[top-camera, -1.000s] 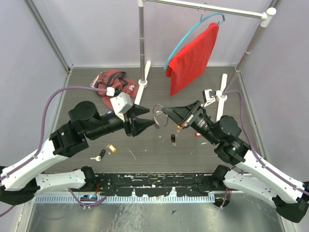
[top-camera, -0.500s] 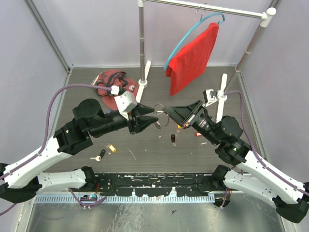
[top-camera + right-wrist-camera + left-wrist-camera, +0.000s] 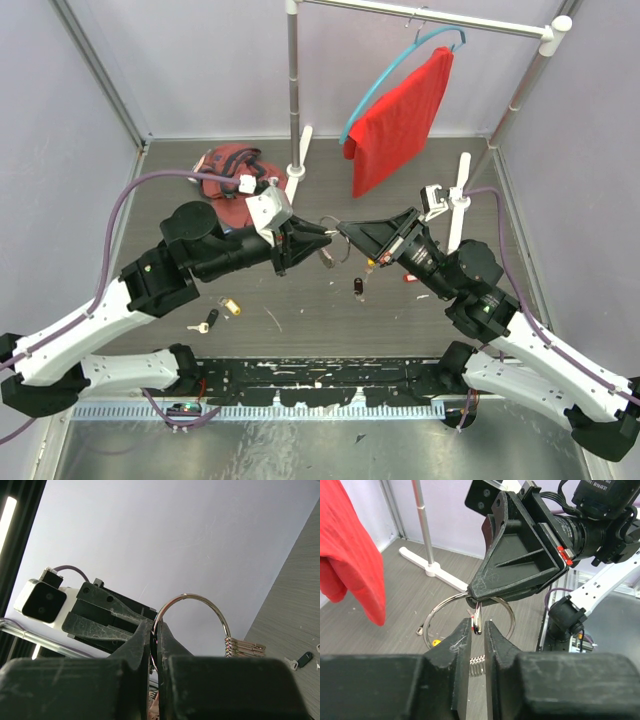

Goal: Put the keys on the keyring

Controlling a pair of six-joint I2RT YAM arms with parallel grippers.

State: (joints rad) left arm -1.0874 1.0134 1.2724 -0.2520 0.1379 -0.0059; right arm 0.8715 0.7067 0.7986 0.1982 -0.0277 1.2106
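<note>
The keyring [image 3: 334, 250] is a wide silver wire ring held in the air at mid-table by my right gripper [image 3: 343, 231], which is shut on its wire [image 3: 188, 594]. My left gripper [image 3: 322, 241] meets it tip to tip. In the left wrist view its jaws [image 3: 477, 625] stand nearly together, with a bit of the keyring's silver wire between the tips, right under the right gripper [image 3: 475, 592] and inside the ring's loop [image 3: 433, 614]. Loose keys lie on the table: a black-tagged one [image 3: 358, 287], a yellow-tagged one [image 3: 231, 305] and another [image 3: 207, 322].
A clothes rack stands behind, with its pole [image 3: 292, 90] and white feet [image 3: 458, 195]. A red garment [image 3: 400, 120] hangs from it on a blue hanger. A red and black bundle [image 3: 232, 170] lies at the back left. A red tag [image 3: 410, 278] lies under the right arm.
My left gripper has moved right to the keyring and now meets the right gripper's tip. The right gripper and the ring have barely moved.
</note>
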